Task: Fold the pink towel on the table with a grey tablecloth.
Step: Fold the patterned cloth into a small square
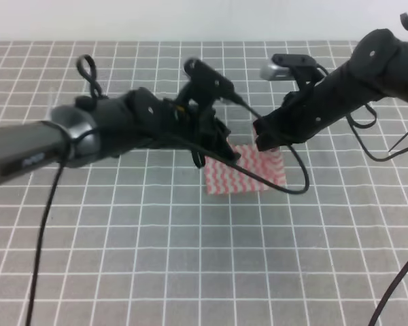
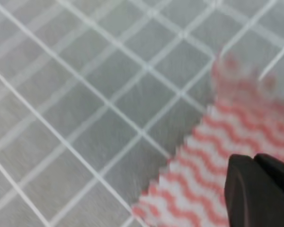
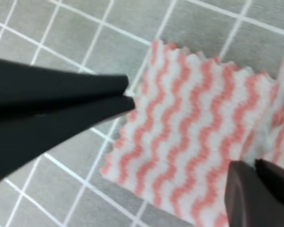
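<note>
Towel (image 1: 248,173), one, is lying rumpled on table (image 1: 122,244); left gripper (image 1: 214,153) and right gripper (image 1: 265,142) are both close to it.

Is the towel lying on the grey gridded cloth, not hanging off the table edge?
Yes. In the high view the towel sits mid-table, with grey gridded cloth showing on every side of it.
</note>
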Action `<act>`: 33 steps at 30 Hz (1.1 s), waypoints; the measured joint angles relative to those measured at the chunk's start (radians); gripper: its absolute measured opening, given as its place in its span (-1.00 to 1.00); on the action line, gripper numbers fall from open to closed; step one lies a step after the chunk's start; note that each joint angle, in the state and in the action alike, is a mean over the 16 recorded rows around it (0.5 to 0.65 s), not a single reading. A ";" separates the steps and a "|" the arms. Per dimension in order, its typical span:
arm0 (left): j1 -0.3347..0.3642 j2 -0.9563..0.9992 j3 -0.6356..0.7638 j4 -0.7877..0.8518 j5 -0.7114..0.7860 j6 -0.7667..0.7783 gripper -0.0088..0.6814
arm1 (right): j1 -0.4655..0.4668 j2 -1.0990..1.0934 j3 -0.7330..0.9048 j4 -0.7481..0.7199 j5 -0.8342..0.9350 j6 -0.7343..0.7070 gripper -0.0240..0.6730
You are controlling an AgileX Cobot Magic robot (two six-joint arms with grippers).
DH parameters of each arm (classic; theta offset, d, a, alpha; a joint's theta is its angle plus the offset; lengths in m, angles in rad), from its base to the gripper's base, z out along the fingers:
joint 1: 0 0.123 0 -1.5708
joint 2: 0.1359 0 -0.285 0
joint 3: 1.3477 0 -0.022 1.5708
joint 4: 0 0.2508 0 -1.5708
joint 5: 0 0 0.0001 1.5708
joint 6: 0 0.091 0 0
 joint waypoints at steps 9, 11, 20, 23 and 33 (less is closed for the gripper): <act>0.029 -0.127 0.000 -0.001 0.031 -0.001 -0.98 | 0.044 0.004 0.000 0.021 -0.034 -0.004 -0.97; 0.037 -0.147 0.000 -0.002 0.042 -0.003 -0.98 | 0.053 0.008 0.000 0.027 -0.040 -0.004 -0.97; 0.058 -0.180 0.000 -0.006 0.082 -0.014 -0.98 | 0.099 0.034 0.000 0.060 -0.057 -0.006 -0.97; 0.059 -0.179 0.000 -0.006 0.090 -0.017 -0.98 | 0.112 0.046 0.000 0.070 -0.062 -0.007 -0.97; 0.060 -0.179 0.000 -0.006 0.094 -0.019 -0.98 | 0.139 0.066 0.000 0.085 -0.088 -0.009 -0.97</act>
